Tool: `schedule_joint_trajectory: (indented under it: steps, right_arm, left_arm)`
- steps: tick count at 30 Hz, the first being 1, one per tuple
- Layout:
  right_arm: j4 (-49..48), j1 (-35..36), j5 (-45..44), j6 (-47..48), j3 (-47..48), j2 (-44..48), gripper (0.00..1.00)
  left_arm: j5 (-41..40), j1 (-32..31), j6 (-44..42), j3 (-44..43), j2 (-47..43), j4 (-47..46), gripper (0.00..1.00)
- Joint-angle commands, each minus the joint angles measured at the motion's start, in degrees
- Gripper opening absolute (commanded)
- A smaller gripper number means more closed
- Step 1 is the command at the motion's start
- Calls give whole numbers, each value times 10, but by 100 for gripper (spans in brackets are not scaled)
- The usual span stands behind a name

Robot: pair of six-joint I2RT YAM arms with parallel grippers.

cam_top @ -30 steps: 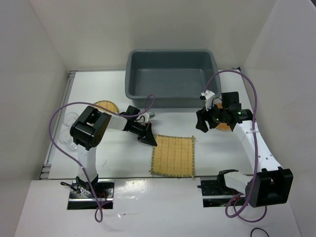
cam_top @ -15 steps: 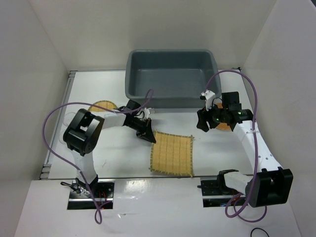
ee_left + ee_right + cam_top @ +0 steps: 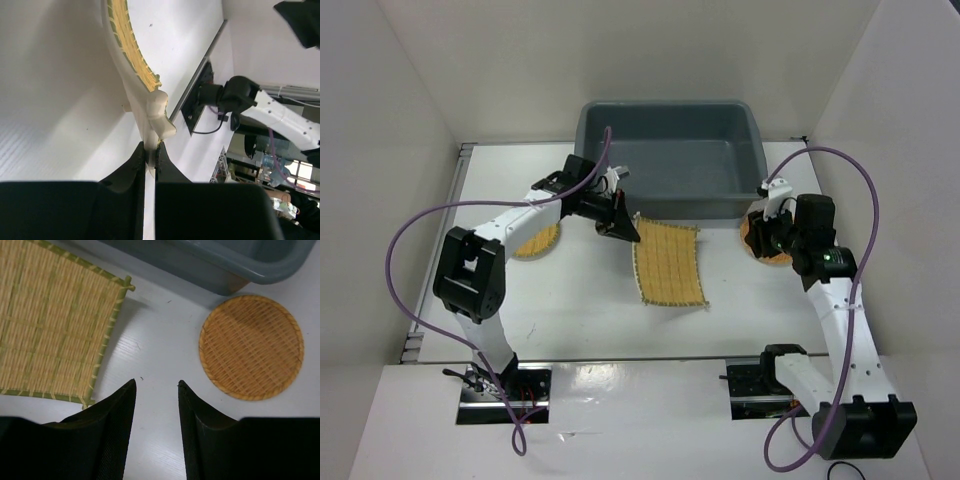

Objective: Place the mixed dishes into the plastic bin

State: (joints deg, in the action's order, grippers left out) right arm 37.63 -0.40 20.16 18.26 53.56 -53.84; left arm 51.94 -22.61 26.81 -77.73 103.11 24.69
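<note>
**Square mat hauled up to the bin**
The square yellow mat (image 3: pixel 668 262), flat near the table's near edge a second ago, now hangs tilted just before the plastic bin (image 3: pixel 660 104) at the far edge, its corner pinched by the left gripper (image 3: pixel 623 228). The right gripper (image 3: pixel 156 385) has backed off and gapes over the orange round mat (image 3: pixel 251 347) towards the right edge. Clearing the rim looks next.

Bright overhead light, soft shadows, glare along the near table (image 3: pixel 620 370) edge, close fingers (image 3: pixel 114 437) slightly blurred
</note>
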Motion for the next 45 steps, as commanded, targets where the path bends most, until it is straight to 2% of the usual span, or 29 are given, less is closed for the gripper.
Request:
schedule_joint_trajectory:
  steps: [1,7,11,13,14,16,17,20,21,22,35,39,43,45]
  right_arm:
    - [-49,-2,-42,-25,-9,32,44]
    - [-55,-2,-43,-24,-15,37,44]
    - [-18,-2,58,36,-8,17,48]
    - [1,10,96,59,4,-13,40]
    - [8,10,102,76,4,-18,30]
    - [8,10,96,81,4,-25,17]
    - [8,15,90,81,4,-25,13]
    - [2,15,56,81,-2,-12,11]
    - [-4,15,46,81,-9,-3,3]
    - [-4,15,35,74,-9,16,0]
    - [-71,15,-201,13,-33,184,0]
    - [-93,15,-214,13,-55,197,0]
    - [-109,15,-228,7,-85,221,1]
    - [-109,15,-228,7,-92,227,3]
  left_arm:
    - [68,2,27,-48,-18,11,0]
    - [62,2,10,-30,-5,23,0]
    - [55,2,10,-12,-5,23,0]
    - [50,2,15,-12,-10,17,0]
    - [50,2,15,-12,-15,17,0]
    - [50,2,21,-26,-15,17,0]
    - [50,2,26,-36,-20,17,0]
    - [55,2,32,-91,-20,28,0]
    - [61,2,38,-104,-20,28,0]
    - [62,2,45,-117,-14,36,0]
    - [104,18,86,-319,42,81,0]
    - [113,18,107,-369,70,74,0]
    - [113,28,121,-453,131,85,0]
    - [113,34,127,-528,163,94,0]
